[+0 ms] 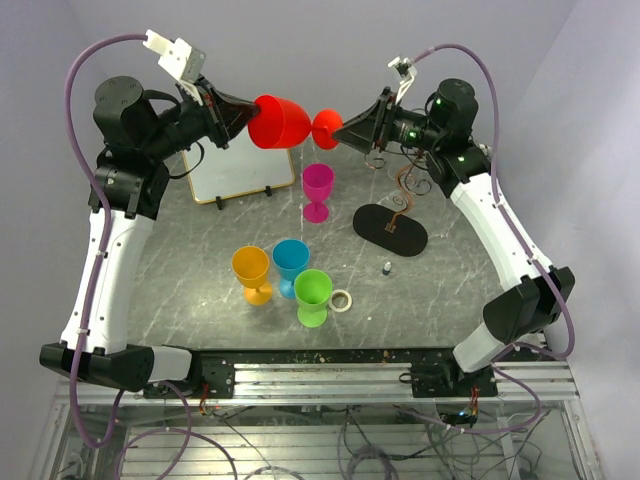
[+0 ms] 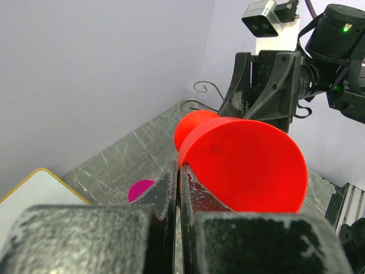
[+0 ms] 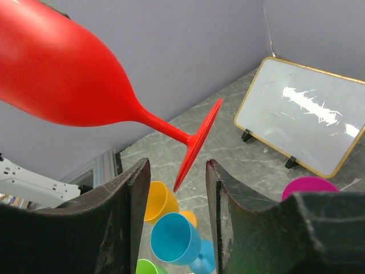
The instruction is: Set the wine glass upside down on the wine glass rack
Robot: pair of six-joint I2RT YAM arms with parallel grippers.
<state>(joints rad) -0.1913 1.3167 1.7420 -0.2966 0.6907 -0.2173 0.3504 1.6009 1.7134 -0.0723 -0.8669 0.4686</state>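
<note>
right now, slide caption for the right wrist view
red wine glass sideways, foot between open fingers of the right gripper

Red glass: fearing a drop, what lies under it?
Grey table, with the magenta glass roughly below its stem and the whiteboard near its bowl. The red glass does not hide the patch straight beneath its bowl.

I see the glass (image 1: 280,122) up in the air between my left tool (image 1: 240,113) and right tool (image 1: 345,130), over the back of the tabletop (image 1: 200,270). Below it stands 1 goblet (image 1: 318,190), with the whiteboard (image 1: 235,170) to its left and the rack (image 1: 390,230) to its right. 3 goblets (image 1: 290,262) cluster nearer me, with a tape ring (image 1: 341,300) just right of the nearest.
</note>
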